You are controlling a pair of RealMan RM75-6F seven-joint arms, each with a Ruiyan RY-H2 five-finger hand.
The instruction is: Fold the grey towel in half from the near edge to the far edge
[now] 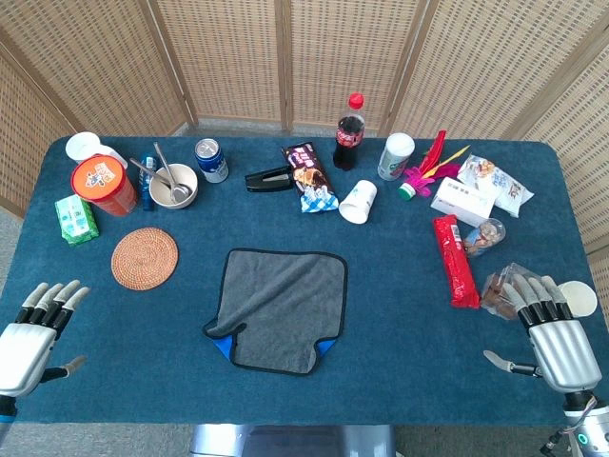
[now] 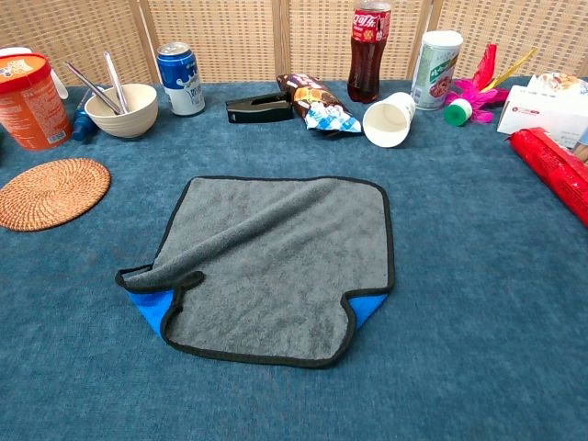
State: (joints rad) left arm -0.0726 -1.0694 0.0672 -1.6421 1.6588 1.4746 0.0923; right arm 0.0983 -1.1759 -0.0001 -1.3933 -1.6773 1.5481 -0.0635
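The grey towel (image 1: 281, 309) (image 2: 276, 262) with black trim lies flat in the middle of the blue table, slightly skewed. Its two near corners are turned up, showing blue underside at the left (image 2: 149, 305) and right (image 2: 367, 306). A crease runs across its left half. My left hand (image 1: 30, 338) hovers above the near left table edge, fingers extended and apart, holding nothing. My right hand (image 1: 554, 333) hovers above the near right edge, fingers spread, empty. Both hands are well away from the towel. The chest view shows neither hand.
A woven coaster (image 1: 145, 258) lies left of the towel. Along the back stand an orange tub (image 1: 102, 185), bowl with spoons (image 1: 174, 186), can (image 1: 210, 159), cola bottle (image 1: 348, 131), tipped paper cup (image 1: 359, 201) and snack bags. A red packet (image 1: 455, 259) and wrapped snacks lie near my right hand.
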